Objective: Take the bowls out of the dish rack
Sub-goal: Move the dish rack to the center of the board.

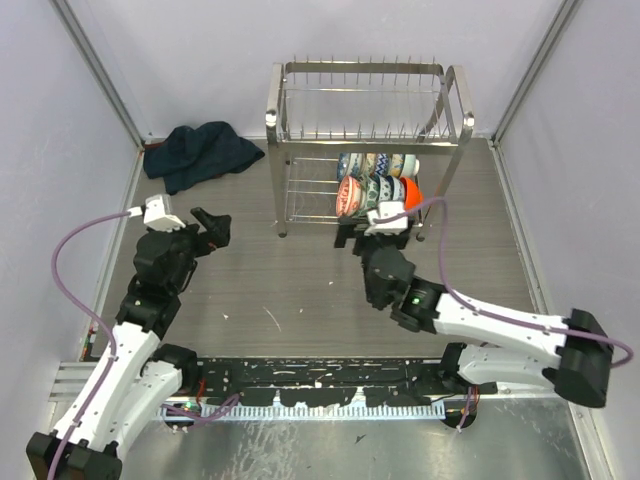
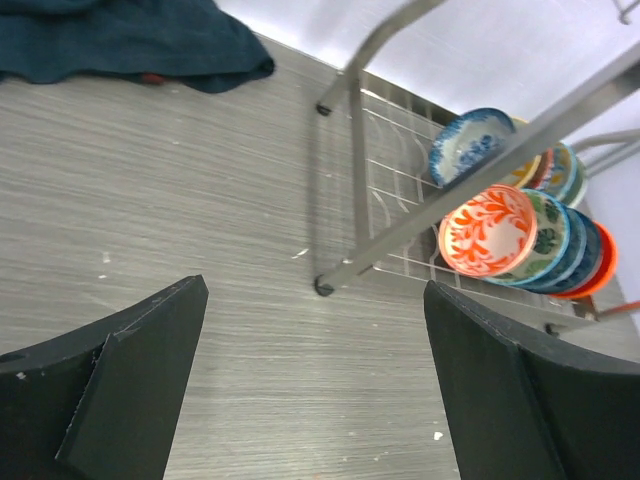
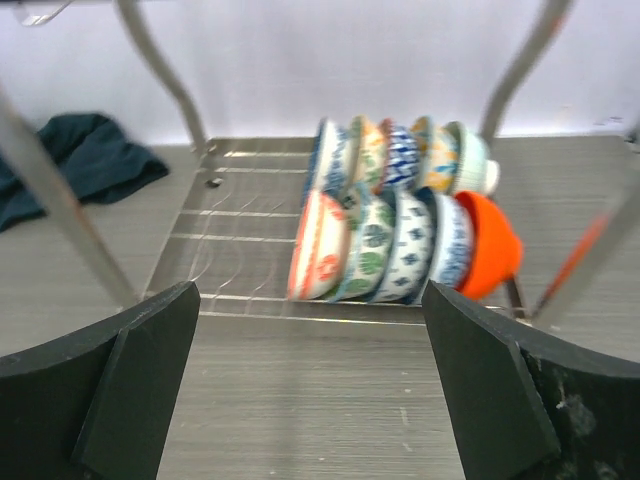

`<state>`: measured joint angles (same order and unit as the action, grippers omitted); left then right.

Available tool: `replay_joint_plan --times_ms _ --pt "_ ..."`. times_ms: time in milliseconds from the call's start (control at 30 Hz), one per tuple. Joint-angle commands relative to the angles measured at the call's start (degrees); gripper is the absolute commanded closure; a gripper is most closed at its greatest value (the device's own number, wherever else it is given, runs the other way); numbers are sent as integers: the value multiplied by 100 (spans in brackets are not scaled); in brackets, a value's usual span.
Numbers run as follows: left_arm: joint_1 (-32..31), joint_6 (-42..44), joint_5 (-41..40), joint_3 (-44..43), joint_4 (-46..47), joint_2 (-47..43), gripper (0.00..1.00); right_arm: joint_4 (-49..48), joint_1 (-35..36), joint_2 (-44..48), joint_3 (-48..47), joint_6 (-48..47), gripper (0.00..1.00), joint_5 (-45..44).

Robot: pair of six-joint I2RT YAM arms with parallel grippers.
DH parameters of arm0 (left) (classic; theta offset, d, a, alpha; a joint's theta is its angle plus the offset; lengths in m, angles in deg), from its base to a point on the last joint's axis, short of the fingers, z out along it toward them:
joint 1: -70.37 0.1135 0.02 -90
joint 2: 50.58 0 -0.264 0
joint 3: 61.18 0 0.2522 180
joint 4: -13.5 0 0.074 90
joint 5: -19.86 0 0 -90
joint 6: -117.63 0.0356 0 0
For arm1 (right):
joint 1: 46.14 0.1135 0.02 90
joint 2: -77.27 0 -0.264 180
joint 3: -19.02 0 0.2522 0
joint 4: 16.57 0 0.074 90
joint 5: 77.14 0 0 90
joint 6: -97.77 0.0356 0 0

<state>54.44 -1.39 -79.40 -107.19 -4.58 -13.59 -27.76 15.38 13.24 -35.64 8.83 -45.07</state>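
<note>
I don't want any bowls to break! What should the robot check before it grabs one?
1. The right gripper is open: ok.
2. It faces the bowls on the lower shelf of the dish rack: ok.
3. The bowls stand on edge in two rows, none tipped out: ok.
4. The left gripper is open, off to the side of the dish rack: ok.
5. There is enough gap between neighbouring bowls for a finger: cannot tell.

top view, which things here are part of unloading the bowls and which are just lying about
For the job:
- bowls, standing on edge in the lower tier
- dish rack

Just lying about:
- dark blue cloth, crumpled to the left of the rack
</note>
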Motion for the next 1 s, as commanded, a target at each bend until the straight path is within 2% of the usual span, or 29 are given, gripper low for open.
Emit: replay_joint_plan --times_ms 0,167,333,667,800,967 --pt "-93 -264 748 -151 762 264 2 431 -234 959 360 203 0 -966" --pt "-405 -248 715 -260 887 681 2 1445 -1122 1826 663 776 0 -794" --pt "-758 -174 491 -356 974 906 2 1760 -1916 2066 768 792 0 -586" --pt "-1256 -24 316 -628 1129 1531 2 1926 -3618 1280 458 938 0 799" --pt "-1322 16 325 -679 1178 1671 2 1770 -3862 770 255 964 0 869" --pt "-1352 64 340 -675 1267 1769 2 1135 -3936 331 108 774 0 716"
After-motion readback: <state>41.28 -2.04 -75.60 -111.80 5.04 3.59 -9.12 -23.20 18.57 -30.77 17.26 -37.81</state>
